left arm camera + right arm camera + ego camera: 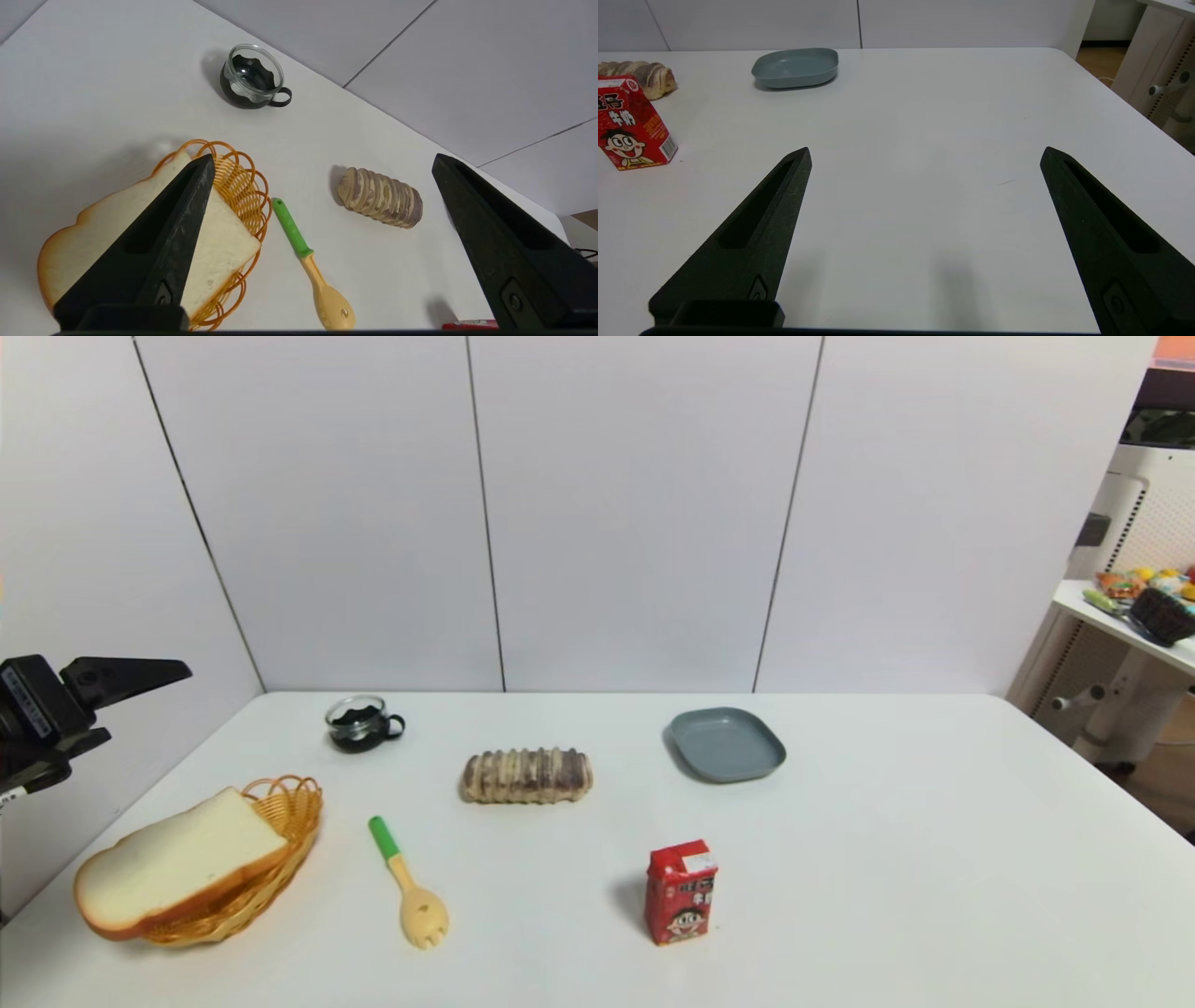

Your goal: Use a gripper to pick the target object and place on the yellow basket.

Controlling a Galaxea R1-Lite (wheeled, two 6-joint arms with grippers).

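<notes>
The target object, a thick slice of white bread (177, 863) with an orange-brown crust, lies tilted across the yellow basket (297, 807) at the table's near left. It covers most of the basket and overhangs the near rim. My left gripper (322, 157) hangs open and empty, raised higher than the basket, on the left side. One of its black fingers (131, 672) shows at the left edge of the head view. In the left wrist view the bread (219, 252) and the basket (238, 182) sit partly behind one finger. My right gripper (925, 149) is open over bare table on the right side.
A green-handled spoon (409, 887) lies right of the basket. A glass cup (359, 723) and a ridged bread roll (527, 775) sit farther back. A grey-blue plate (728, 744) and a red carton (681, 893) stand to the right. A side table (1134, 625) is past the right edge.
</notes>
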